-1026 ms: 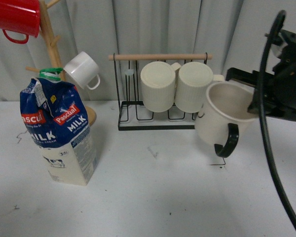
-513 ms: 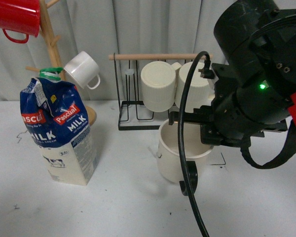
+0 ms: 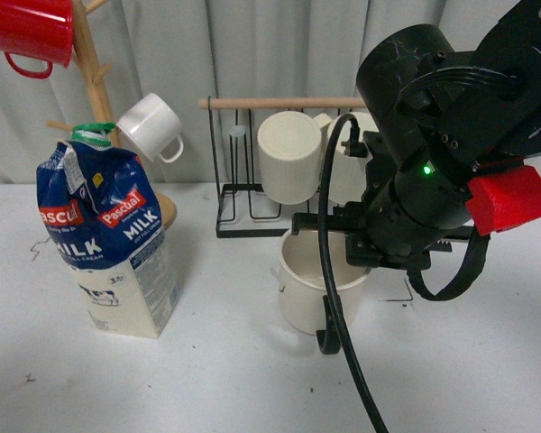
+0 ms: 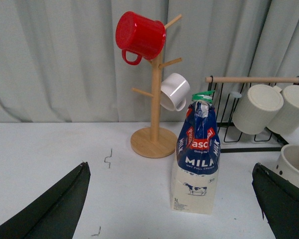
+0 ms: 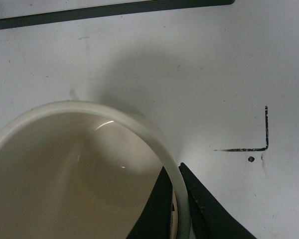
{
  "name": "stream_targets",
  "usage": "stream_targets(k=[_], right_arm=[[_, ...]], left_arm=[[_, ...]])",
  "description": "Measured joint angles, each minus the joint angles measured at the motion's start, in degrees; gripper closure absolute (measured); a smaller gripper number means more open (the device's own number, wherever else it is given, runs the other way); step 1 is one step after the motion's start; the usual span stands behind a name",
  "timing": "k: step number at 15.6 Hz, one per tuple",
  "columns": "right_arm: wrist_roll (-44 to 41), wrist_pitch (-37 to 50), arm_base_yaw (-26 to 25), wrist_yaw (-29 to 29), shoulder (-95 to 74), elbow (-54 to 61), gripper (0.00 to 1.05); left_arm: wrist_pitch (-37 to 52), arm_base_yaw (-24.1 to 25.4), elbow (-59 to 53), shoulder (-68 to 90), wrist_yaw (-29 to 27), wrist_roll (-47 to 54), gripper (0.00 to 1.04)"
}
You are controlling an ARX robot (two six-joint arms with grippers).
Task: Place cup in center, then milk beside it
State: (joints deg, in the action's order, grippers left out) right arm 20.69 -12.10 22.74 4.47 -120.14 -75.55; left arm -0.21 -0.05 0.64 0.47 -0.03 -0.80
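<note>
Front and wrist views of the bench (image 3: 207,379). The cup (image 3: 308,290) is shown upright near the middle of the bench, just in front of the wire rack (image 3: 252,230), with its black handle turned toward the front edge; whether its base is fully set down cannot be told. The right claw (image 5: 178,201) is seen in the right wrist view clamped on the cup's rim, one finger inside and one outside, next to a black corner mark (image 5: 259,145) drawn on the bench. The milk (image 3: 108,244) stands upright toward the left edge, well apart from the cup and just in front of the wooden mug tree (image 3: 90,81), on which a red mug (image 3: 32,32) and a small white cup (image 3: 151,126) are hung. Two ribbed mugs (image 3: 289,156) are held on the rack. The left claw (image 4: 170,165) is held wide apart, nothing gripped, facing the milk.
</note>
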Motion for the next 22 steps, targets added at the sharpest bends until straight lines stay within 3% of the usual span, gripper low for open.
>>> stream_targets(k=[1,3,11,16,19,20,21,22], right_arm=[[-0.17,-0.02,-0.20,-0.61,-0.15,-0.22,0.89],[-0.22,0.00,-0.28,-0.79,-0.15,-0.31,0.81],[-0.46,0.02,-0.39,-0.81,-0.15,-0.48,0.61],[-0.17,4.33,-0.70,-5.11,10.69,3.17,0.07],[-0.39,15.54,-0.70,-6.82,26.05,11.28,0.07],[-5.27,30.56,-0.28,2.45,30.95,18.45,0.17],[-11.61,40.17,-0.94,11.04,38.88,27.85,0.30],[-15.69,42.53,-3.37,13.81,48.30,36.06,0.43]], left_arm=[[0.00,0.00,0.00,0.00,0.02,0.00,0.07],[0.02,0.00,0.00,0.00,0.00,0.00,0.07],[0.00,0.00,0.00,0.00,0.02,0.00,0.07],[0.02,0.00,0.00,0.00,0.00,0.00,0.07],[0.00,0.00,0.00,0.00,0.00,0.00,0.07],[0.00,0.00,0.00,0.00,0.07,0.00,0.07],[0.00,0.00,0.00,0.00,0.00,0.00,0.07],[0.00,0.00,0.00,0.00,0.00,0.00,0.07]])
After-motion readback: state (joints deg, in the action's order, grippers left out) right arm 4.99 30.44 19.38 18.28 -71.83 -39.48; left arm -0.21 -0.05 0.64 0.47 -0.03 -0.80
